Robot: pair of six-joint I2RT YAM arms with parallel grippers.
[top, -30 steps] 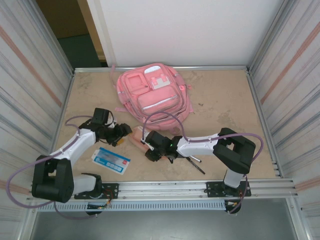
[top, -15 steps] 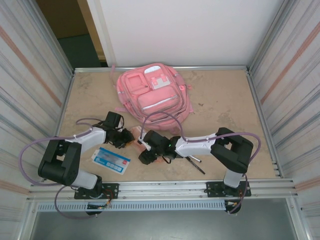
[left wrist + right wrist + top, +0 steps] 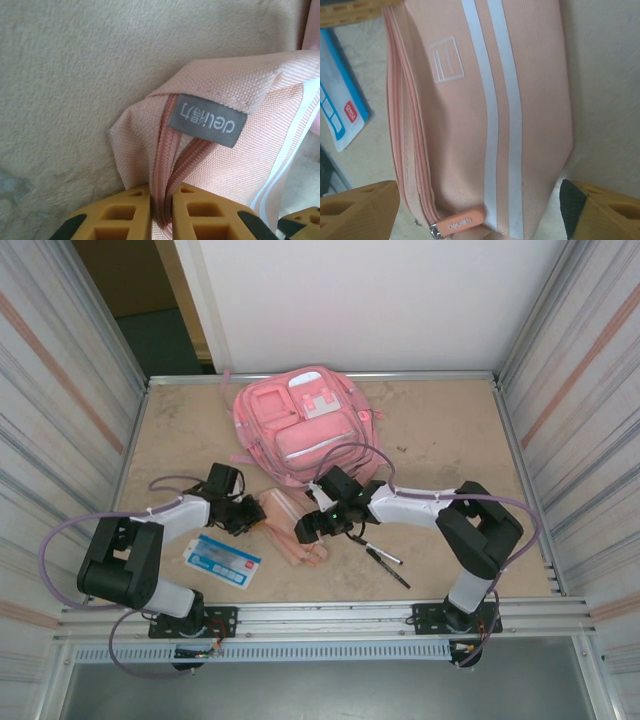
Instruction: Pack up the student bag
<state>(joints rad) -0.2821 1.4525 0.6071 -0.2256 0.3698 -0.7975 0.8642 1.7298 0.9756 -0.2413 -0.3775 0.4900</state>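
- The student bag (image 3: 300, 425) lies flat at the far middle of the table (image 3: 450, 440), its top end against the back rail and its front pockets facing up.
- Bare board lies open to either side of it. The stretch on the right is the wider, reaching to the right-hand edge strip.
- A pencil pouch (image 3: 535, 100) lies just in front of the bag's near end, between the two arms. From above it runs slantwise towards the near edge.
- The left gripper (image 3: 161, 197) is pinched tight on the pouch's zip seam at one corner, beside a grey label (image 3: 206, 120). The fabric puckers up between its pads.
- The right gripper (image 3: 479, 205) is spread wide over the pouch's other end, one finger off each long side, gripping nothing. The zip pull (image 3: 461, 224) sits between them.
- A blue and white packet (image 3: 222, 561) lies near the left of the pouch, under the left forearm, with a gap of board between them.
- Two pens (image 3: 376, 549) lie to the right of the pouch, below the right forearm and short of the near rail (image 3: 330, 615).
- Striped walls (image 3: 60, 390) close in both sides of the table.
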